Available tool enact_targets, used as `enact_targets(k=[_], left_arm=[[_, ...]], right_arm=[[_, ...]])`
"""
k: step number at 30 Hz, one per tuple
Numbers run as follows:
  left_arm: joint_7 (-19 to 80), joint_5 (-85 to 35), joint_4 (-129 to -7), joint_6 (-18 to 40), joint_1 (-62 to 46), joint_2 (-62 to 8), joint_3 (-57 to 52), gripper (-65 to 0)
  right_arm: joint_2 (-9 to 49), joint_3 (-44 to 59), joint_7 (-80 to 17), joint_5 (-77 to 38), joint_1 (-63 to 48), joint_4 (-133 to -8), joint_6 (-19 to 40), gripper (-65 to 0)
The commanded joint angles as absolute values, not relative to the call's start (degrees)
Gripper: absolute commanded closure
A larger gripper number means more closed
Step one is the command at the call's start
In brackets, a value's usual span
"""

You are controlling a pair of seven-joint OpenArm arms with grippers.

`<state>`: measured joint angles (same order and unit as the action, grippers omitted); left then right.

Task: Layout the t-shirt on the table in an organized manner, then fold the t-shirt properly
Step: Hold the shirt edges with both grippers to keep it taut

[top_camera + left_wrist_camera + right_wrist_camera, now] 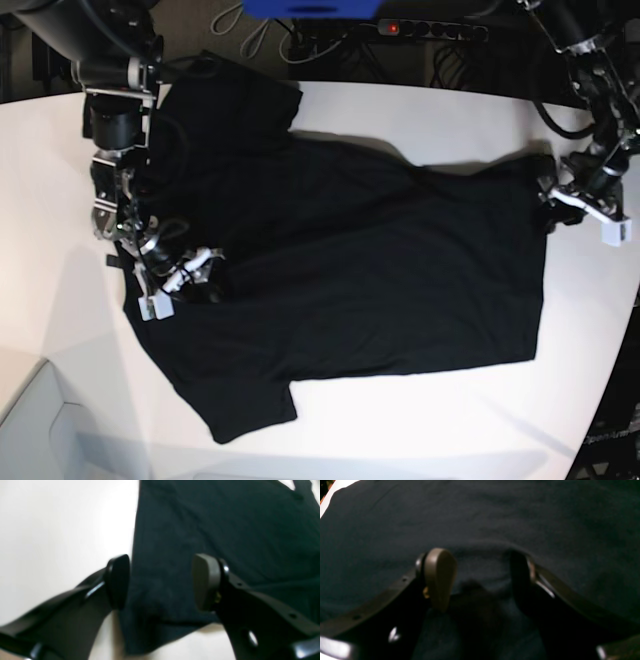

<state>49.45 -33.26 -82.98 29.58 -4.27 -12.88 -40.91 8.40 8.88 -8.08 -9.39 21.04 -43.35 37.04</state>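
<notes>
- The t-shirt lies spread nearly flat across the table, sleeves toward the scene's left, ready for folding.
- My left gripper hangs with pads apart over the shirt's hem corner at the scene's right, holding nothing.
- My right gripper sits wide apart on the collar end; no cloth pinched.

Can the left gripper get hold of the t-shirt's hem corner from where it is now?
Probably yes. The left gripper is open, straddling the t-shirt edge near that corner, with bare table beside it and nothing blocking. It likely only needs to lower and shut.
</notes>
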Motion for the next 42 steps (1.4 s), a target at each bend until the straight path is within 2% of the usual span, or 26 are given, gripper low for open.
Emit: enact_targets(k=[1,6,10,24,26,31,33,36,42], left_arm=[[49.01,-32.31,-82.95,29.76,-3.74,-13.49,-40.57,-38.4],[49.01,-25.63,-81.80,29.76,-3.56,-13.14,-38.29,-38.1],[48.57,-21.93,-82.07,29.76,-4.97,-12.70,-40.48,-38.1],[48.57,-21.93,-76.53,29.76,-1.45,-12.62,-41.71,-37.6],[48.57,-21.93,-76.70,30.20,-1.63,-12.62,-41.89,-33.1],[48.57,-22.02,-76.97,30.46,-1.71,-12.62,-41.98,-11.9],[48.57,-22.11,-77.05,30.55,-1.71,-12.62,-41.98,-5.6],[48.57,-25.63,-77.05,30.55,-1.80,-12.62,-41.98,-0.4],[48.66,-38.11,-78.11,30.55,-4.79,-13.85,-41.98,-0.6]], right_arm=[[8.92,9.01,-10.59,-8.13,21.32,-43.47,35.65,-37.6],[8.92,9.01,-10.77,-8.13,21.32,-43.38,35.65,-37.6],[8.92,9.01,-10.77,-8.13,21.32,-43.38,35.65,-37.6],[8.84,9.10,-10.51,-8.13,21.32,-43.38,35.65,-37.6],[8.92,9.10,-10.51,-8.13,21.32,-43.38,35.65,-37.6],[9.45,9.10,-10.51,-8.13,21.41,-43.38,35.65,-37.6],[9.54,9.10,-10.51,-8.13,21.41,-43.38,35.65,-37.6],[9.63,9.10,-10.51,-8.13,21.49,-43.38,35.65,-37.6],[9.71,9.10,-10.51,-8.13,21.49,-43.38,35.65,-37.6]])
